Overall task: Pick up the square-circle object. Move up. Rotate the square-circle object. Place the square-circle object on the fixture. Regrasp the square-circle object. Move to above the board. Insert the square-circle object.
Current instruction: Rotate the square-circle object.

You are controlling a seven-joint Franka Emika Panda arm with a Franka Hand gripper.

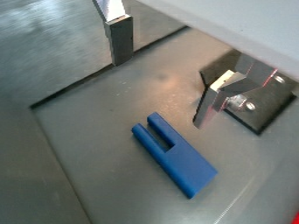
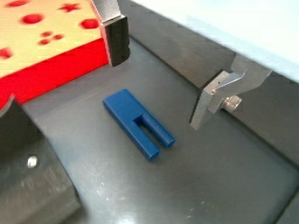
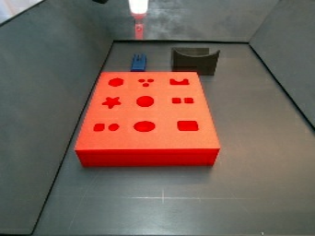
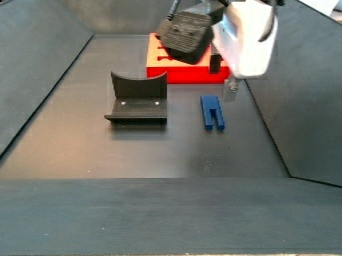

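A: Where is the pincer [image 2: 163, 74]?
B: It hangs above the dark floor with its jaws spread wide and nothing between them. In both wrist views one finger [image 1: 118, 39] is a dark-padded plate and the other finger [image 2: 216, 96] a silver one, well apart.

A: And the peg [image 2: 139, 125]?
B: The blue piece lies flat on the floor directly below the pincer, under the gap between the fingers, touching neither. Its two prongs show in a wrist view [image 1: 173, 154].

A: What else is around?
B: In a side view the fixture [image 4: 136, 98] stands to the left of the peg [image 4: 213, 110], apart from it. The red board [image 3: 145, 120] sits beyond the pincer; in a wrist view its edge [image 2: 52, 52] is just behind the padded finger.
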